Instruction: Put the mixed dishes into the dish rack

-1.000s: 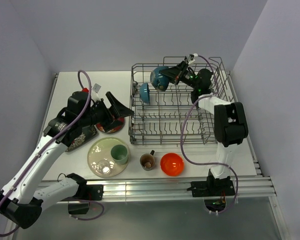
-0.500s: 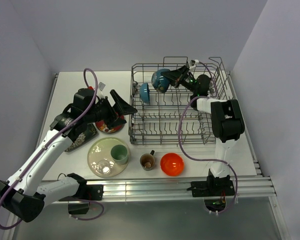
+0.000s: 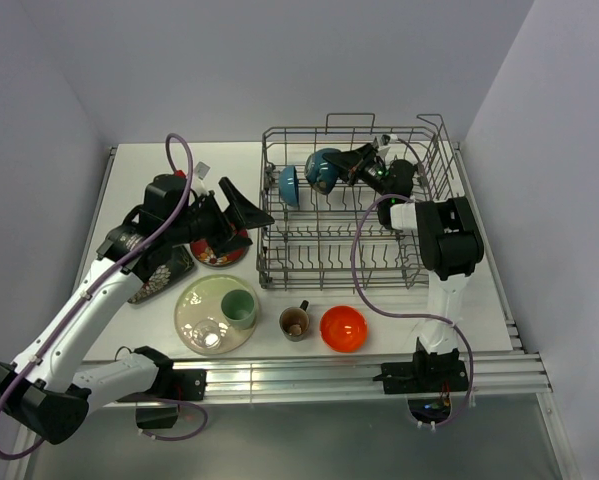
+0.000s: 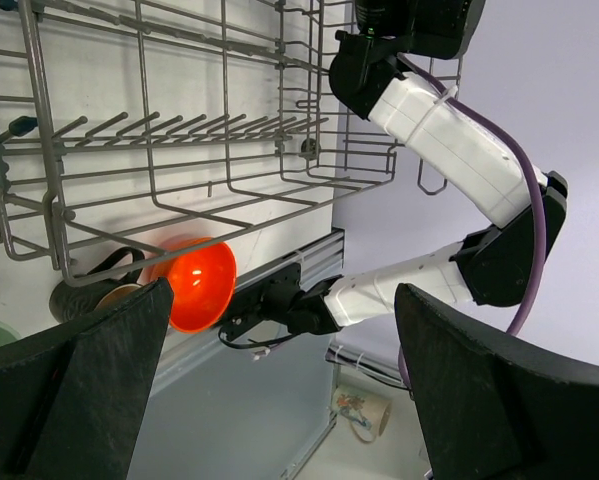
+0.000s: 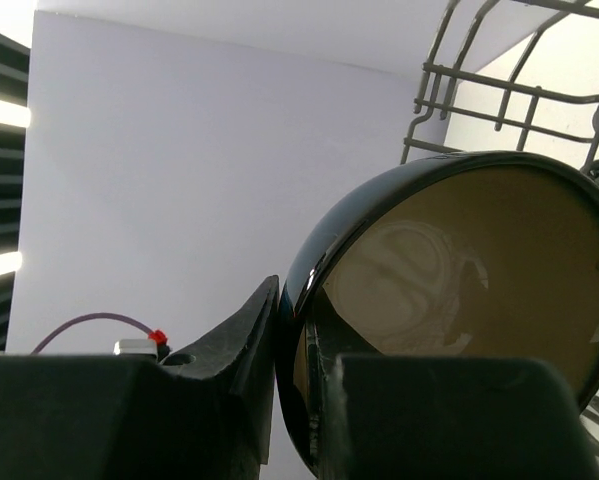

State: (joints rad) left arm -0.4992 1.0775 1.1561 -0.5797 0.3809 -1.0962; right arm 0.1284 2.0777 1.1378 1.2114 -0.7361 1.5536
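My right gripper is shut on the rim of the blue bowl, tan inside, holding it on edge in the back row of the dish rack. In the right wrist view the fingers pinch the rim of the blue bowl. A blue-inside bowl stands in the rack beside it. My left gripper hangs open and empty at the rack's left side, above the red saucer. Its wrist view shows the rack, the orange bowl and the brown mug.
In front of the rack stand the orange bowl and the brown mug. A cream plate carries a pale green cup and a clear glass. Black square plates lie at the left.
My right gripper has lowered the blue bowl a little, down into the rack's back row. The left arm shifted slightly right, then held still.
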